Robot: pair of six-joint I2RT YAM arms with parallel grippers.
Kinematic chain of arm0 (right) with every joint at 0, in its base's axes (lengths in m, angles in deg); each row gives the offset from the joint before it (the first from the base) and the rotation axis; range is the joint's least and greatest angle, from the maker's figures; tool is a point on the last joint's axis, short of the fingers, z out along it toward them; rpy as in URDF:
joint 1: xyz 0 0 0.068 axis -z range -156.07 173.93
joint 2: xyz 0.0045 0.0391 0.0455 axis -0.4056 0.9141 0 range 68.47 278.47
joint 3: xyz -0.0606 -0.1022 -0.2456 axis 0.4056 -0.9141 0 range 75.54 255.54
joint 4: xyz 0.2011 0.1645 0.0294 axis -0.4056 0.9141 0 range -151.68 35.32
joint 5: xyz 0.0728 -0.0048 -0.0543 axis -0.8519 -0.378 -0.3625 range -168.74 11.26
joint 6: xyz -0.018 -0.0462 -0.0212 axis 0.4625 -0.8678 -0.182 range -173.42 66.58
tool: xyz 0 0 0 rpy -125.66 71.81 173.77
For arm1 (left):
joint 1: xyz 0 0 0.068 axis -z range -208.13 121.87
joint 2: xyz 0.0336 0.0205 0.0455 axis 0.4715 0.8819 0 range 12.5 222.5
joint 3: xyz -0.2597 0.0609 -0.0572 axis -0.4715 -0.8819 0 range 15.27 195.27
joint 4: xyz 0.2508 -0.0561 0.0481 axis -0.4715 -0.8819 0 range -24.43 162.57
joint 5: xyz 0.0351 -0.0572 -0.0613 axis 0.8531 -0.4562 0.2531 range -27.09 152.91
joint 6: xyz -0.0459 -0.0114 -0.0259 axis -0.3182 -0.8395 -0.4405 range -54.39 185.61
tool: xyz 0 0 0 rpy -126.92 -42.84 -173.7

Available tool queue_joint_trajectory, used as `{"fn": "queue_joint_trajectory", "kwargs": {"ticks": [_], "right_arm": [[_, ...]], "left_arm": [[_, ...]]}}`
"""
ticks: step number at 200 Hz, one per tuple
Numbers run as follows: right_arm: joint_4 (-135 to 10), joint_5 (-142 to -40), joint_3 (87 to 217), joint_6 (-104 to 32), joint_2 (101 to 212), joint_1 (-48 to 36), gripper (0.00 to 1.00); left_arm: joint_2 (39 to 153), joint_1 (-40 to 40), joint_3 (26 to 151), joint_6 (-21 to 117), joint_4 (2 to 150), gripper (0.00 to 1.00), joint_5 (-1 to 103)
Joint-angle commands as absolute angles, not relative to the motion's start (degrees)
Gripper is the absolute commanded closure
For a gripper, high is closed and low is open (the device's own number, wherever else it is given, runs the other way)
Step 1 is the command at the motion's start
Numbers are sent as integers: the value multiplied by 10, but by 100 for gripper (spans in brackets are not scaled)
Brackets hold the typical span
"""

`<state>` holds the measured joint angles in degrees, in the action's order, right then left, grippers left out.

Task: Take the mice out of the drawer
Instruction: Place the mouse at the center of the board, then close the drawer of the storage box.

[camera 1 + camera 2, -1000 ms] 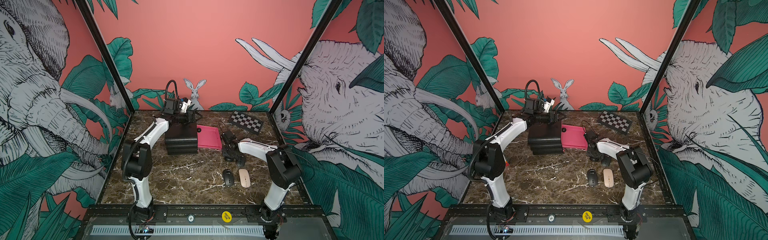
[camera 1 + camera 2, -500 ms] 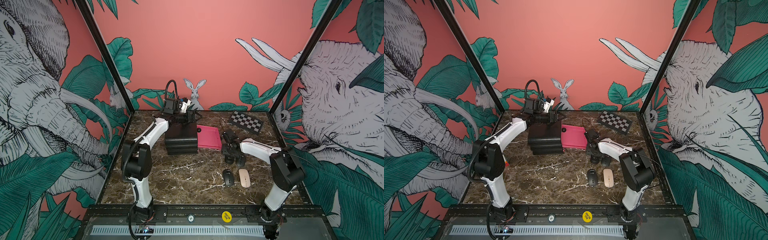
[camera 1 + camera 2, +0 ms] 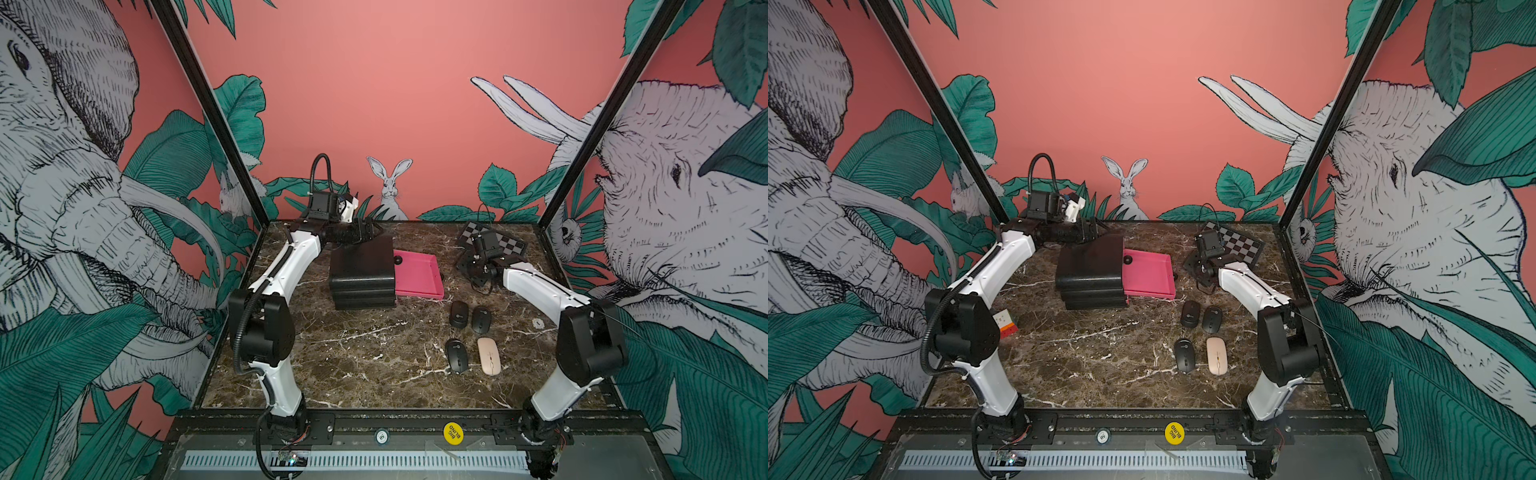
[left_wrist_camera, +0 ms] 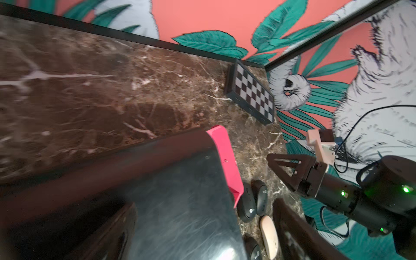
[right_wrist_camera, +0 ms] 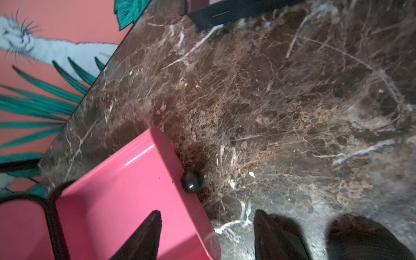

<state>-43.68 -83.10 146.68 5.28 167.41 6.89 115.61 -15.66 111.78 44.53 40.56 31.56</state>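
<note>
The pink drawer [image 3: 417,276] stands pulled out of the black cabinet [image 3: 361,270], and its visible floor is bare. A small dark thing [image 3: 398,260] sits at its inner far corner; I cannot tell what it is. On the table in front lie three black mice [image 3: 459,314] [image 3: 481,320] [image 3: 456,356] and a pale pink-cream mouse [image 3: 488,356]. My right gripper [image 5: 208,212] is open and empty, in the air in front of the drawer. My left gripper [image 4: 204,202] is open over the back of the cabinet top.
A folded chessboard [image 3: 498,243] lies at the back right behind my right wrist. A colour cube [image 3: 1005,328] sits by the left arm's elbow. Cage posts and the walls close the table on three sides.
My right gripper has risen off the two farther black mice on the table and drawn back to the drawer's front. The left arm has moved a little.
</note>
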Motion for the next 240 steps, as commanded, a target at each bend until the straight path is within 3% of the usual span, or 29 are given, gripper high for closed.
{"fn": "queue_joint_trajectory", "kwargs": {"ticks": [1,62,147,240], "right_arm": [[-490,-894,1467,126,1709,76,37],[-525,-892,1460,217,1761,87,44],[-566,-898,1493,283,1832,89,54],[-596,-947,1486,311,1832,82,55]], "left_arm": [[1111,-176,1105,484,336,4,383],[1079,-194,1097,553,258,4,537],[1076,-194,1023,523,332,5,459],[1078,-193,978,520,375,5,420]]}}
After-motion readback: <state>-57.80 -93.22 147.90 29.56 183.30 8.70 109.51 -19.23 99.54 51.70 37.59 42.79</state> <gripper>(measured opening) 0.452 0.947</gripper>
